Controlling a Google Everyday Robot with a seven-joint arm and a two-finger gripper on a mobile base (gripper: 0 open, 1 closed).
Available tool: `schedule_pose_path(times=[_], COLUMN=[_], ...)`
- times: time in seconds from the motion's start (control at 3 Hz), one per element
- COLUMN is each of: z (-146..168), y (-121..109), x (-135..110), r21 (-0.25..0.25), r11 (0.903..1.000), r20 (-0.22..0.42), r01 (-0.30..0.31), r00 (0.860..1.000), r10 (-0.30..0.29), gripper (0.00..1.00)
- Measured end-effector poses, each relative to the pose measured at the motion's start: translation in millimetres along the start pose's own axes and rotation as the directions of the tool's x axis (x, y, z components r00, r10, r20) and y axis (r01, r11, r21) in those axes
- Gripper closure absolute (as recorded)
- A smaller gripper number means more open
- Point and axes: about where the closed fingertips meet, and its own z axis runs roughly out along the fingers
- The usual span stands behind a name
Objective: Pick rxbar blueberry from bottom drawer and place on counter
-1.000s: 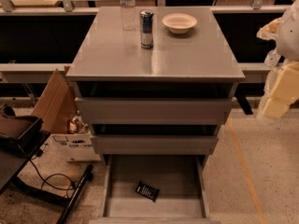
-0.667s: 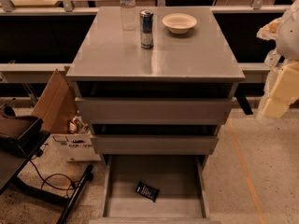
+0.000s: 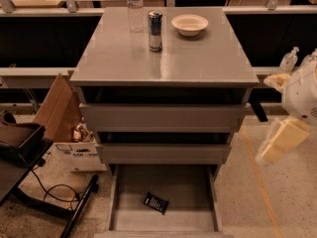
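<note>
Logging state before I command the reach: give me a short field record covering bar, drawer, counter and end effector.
rxbar blueberry: lies flat, angled, on the drawer floor, left of centre
bottom drawer: pulled open
counter: holds can, bowl and water bottle toward the back
end effector: right of the cabinet, at upper-drawer height, far from the bar

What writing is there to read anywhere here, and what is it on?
Bar in the bottom drawer: white lettering, too blurred to read.
White box at left: dark print, too blurred.
Can on the counter: unreadable.
Robot's hand, right edge: no writing visible.
</note>
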Motion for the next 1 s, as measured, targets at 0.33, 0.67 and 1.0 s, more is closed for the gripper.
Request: schedule_pose_path(times=[0.33,0.67,1.0], z=[72,134,167], y=[25,27,-4], x=[40,63,75], r21=[-0.039,-0.023,0.016], r11=[0.998,0.995,0.9909], r20=[0.075,0.135,0.163], r01=[-0.05,-0.098,-0.134], r00=[0.996,0.986,0.978], r10=[0.053,0.1,0.129], gripper=[0.0,0.0,0.0])
